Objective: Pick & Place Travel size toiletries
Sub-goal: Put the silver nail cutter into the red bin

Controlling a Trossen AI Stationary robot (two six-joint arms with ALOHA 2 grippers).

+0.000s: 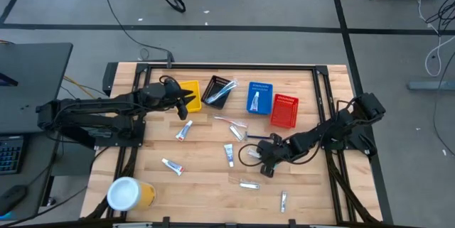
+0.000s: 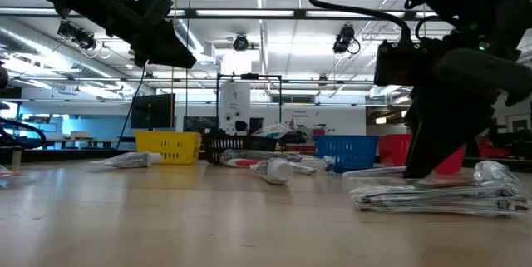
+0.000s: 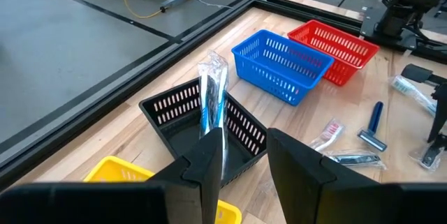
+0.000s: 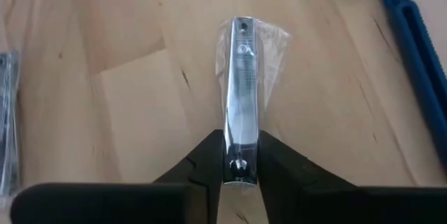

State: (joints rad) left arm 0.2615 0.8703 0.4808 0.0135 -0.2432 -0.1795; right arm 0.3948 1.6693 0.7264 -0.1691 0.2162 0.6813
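Two arms are at work on the bench [image 1: 213, 178]. The right gripper [image 4: 241, 155] is low over the wood in the lower centre-right of the high view, its fingers closed on the end of a slim silvery item in a clear wrapper [image 4: 241, 91], which lies flat on the bench. Judged step: the pick of this item, grip made, lift not yet begun.

The left gripper [image 3: 241, 158] hangs over the upper left of the bench, by the yellow basket [image 1: 189, 93] and the black basket [image 3: 188, 123]. Its fingers are part open and hold nothing; a wrapped blue-white toothbrush [image 3: 212, 102] lies in the black basket. Judged step: waiting, empty, with the toothbrush already in that basket.

Remaining toiletries lie loose across the middle of the bench: white tubes [image 1: 183, 130], a razor [image 3: 374, 123] and further sachets [image 1: 249, 184]. The blue basket [image 1: 259, 97] and red basket [image 1: 284, 110] sit in the upper centre-right.

Next move, right arm: a straight lift, since the wrapper looks slippery and the hold is at one end only, then carriage to a basket. Left arm: stay still, with nothing to release.
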